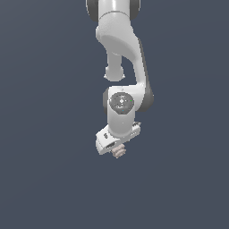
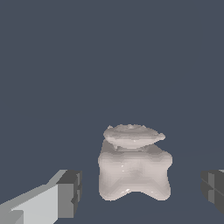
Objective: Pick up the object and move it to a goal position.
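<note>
Gripper (image 2: 140,192) fingers stand wide apart, one dark pad (image 2: 70,192) on each side of the object (image 2: 133,168) with clear gaps between pad and chunk; nothing is clamped yet. That object, a lumpy pale beige piece with a flatter cap above a broader, lobed base, sits between the two fingertips in the wrist view, nearer the middle than either pad; in the exterior view it shows only as a small tan lump (image 1: 118,152) poking out just under the white hand (image 1: 117,139), far smaller than the hand itself. Whether it rests on the dark blue-grey ground (image 1: 44,179) cannot be read with certainty, since the ground carries no visible shadow or edge; it looks set down rather than lifted.

Outward from the object: the hand is tilted over it, and the arm (image 1: 123,49) rises from the hand toward the upper edge of the exterior view; no goal marker shows in either picture.

Judged from this, the step in hand is the approach-to-grasp, with the fingers straddling the object and the grasp itself not made. The next move calls for closing the fingers squarely on the broad base rather than the overhanging cap, since the uneven facets could let it twist or slip; only then should it be lifted and carried toward the goal.
</note>
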`<state>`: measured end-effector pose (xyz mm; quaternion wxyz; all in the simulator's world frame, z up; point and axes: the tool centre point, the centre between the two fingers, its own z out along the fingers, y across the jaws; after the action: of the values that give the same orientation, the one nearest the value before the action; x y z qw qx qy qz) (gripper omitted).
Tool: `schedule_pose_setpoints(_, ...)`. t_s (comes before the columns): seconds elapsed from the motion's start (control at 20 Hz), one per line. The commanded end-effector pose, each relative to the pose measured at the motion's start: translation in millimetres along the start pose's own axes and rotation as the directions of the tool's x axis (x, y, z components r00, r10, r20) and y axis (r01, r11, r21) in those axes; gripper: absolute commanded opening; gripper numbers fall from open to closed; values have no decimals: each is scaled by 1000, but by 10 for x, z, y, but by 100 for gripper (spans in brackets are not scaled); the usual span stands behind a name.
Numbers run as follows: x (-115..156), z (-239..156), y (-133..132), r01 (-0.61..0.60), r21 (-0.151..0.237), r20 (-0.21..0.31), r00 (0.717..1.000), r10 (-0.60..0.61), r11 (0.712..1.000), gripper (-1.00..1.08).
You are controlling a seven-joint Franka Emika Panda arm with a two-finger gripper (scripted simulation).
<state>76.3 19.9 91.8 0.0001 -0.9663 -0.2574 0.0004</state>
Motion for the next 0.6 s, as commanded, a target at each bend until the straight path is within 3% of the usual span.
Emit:
schedule_pose_setpoints(0.0,1,2,0,0,0,0,1000,0,1000,100)
schedule_pose_setpoints(0.55,-6,452,-3,5,0,-1,1000,-5,1000,100)
